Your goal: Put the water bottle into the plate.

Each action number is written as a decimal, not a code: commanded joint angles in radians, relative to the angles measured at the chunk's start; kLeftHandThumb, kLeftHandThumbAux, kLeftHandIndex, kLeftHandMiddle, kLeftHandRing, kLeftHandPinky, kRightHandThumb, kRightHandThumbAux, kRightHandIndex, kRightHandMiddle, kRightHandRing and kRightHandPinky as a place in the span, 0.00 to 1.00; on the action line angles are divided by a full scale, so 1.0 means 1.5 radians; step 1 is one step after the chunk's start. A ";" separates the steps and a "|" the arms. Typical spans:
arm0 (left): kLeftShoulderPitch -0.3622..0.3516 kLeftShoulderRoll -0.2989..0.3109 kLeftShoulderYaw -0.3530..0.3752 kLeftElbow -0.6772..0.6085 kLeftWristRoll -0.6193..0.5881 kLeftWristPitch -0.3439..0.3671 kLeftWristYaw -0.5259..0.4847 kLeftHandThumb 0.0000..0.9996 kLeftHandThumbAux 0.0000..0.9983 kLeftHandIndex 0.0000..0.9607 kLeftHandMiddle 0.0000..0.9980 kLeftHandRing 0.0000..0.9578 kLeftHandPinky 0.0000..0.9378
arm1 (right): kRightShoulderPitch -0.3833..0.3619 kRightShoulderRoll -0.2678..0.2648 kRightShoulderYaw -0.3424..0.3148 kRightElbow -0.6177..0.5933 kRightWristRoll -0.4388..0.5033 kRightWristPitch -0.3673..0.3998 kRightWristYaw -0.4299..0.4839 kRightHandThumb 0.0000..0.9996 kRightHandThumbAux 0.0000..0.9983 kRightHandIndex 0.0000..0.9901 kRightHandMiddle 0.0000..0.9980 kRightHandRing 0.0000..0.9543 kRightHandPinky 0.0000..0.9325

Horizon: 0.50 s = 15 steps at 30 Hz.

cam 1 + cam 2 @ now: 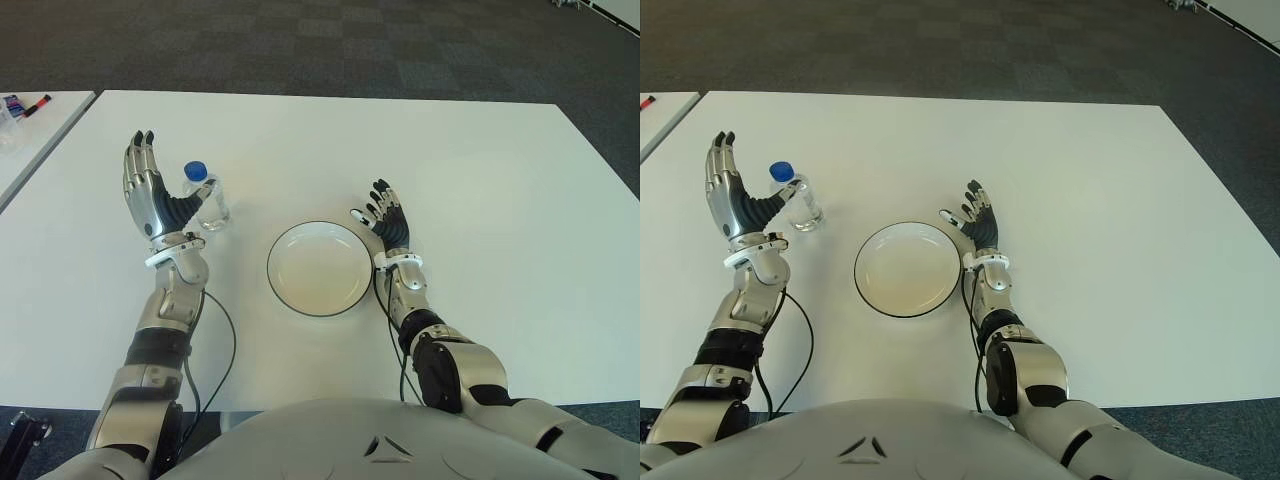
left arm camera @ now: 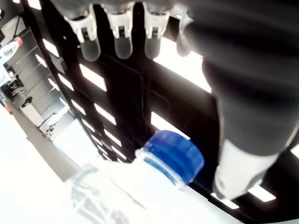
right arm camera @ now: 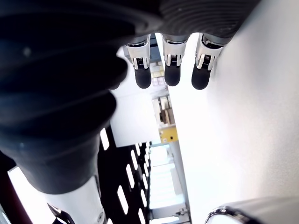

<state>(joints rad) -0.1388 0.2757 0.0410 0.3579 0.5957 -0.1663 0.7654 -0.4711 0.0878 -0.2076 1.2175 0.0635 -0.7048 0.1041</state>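
Two open hands: left hand (image 1: 150, 195) beside upright water bottle (image 1: 207, 198), right hand (image 1: 388, 222) by plate (image 1: 285, 290).

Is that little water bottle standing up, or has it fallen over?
Standing upright: the water bottle shows its blue cap on top, on the table beside the open left hand, outside the plate.

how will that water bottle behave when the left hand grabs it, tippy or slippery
The water bottle stands upright, narrow and taller than wide, so a sideways nudge from the open left hand could probably tip it. Its clear smooth wall may be slippery. It looks thin plastic, so likely light and squeezable.
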 commanded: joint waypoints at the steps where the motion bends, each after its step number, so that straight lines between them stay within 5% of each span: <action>1: -0.011 -0.001 -0.008 0.012 -0.013 -0.005 -0.014 0.00 0.76 0.06 0.06 0.04 0.05 | 0.040 0.001 -0.002 0.032 0.001 0.036 -0.001 0.02 0.89 0.07 0.05 0.05 0.11; 15: -0.023 0.002 -0.018 0.017 -0.034 -0.046 -0.027 0.00 0.78 0.08 0.08 0.05 0.08 | 0.040 0.001 -0.004 0.034 0.004 0.035 0.005 0.02 0.89 0.07 0.05 0.05 0.11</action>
<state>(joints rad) -0.1634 0.2779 0.0204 0.3658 0.5593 -0.2243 0.7467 -0.4718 0.0873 -0.2096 1.2185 0.0642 -0.7048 0.1117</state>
